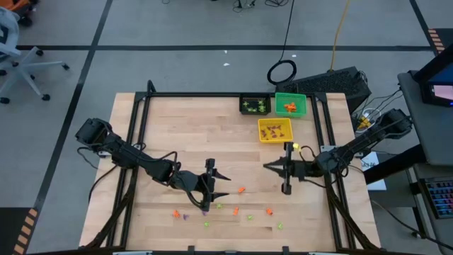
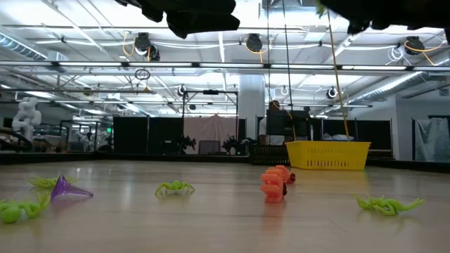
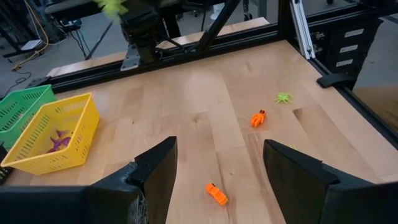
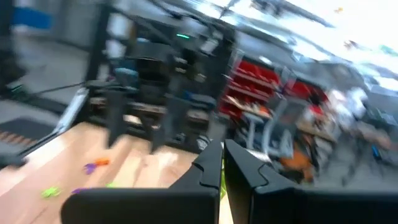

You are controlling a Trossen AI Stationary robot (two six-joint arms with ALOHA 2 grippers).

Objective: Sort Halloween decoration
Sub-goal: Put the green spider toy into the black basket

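Note:
The Halloween decoration is small orange, purple and light-green trinkets scattered on the near part of the wooden table (image 1: 163,142). My left gripper (image 1: 225,185) hovers open above the table. An orange trinket (image 3: 217,195) lies on the wood below the gap between its fingers, untouched, and another orange one (image 3: 258,118) lies farther off. My right gripper (image 1: 269,167) is held up over the middle right of the table, pointing toward the left edge, shut on a light-green trinket (image 4: 222,179). That trinket also shows high up in the low view (image 2: 320,8). My right gripper pinches the light-green trinket between its two fingers; only a thin sliver (image 4: 222,180) shows in the slit between them. The fingers lie about level, pointing toward the table's left. The trinket is lifted well clear of the table.
Three square bins stand at the far right: black (image 1: 255,105), green (image 1: 290,104) and yellow (image 1: 274,129), each holding trinkets. Loose trinkets lie near the front edge: orange (image 1: 269,211), purple (image 1: 187,216), light-green (image 1: 279,226). A black frame (image 1: 212,94) rims the table.

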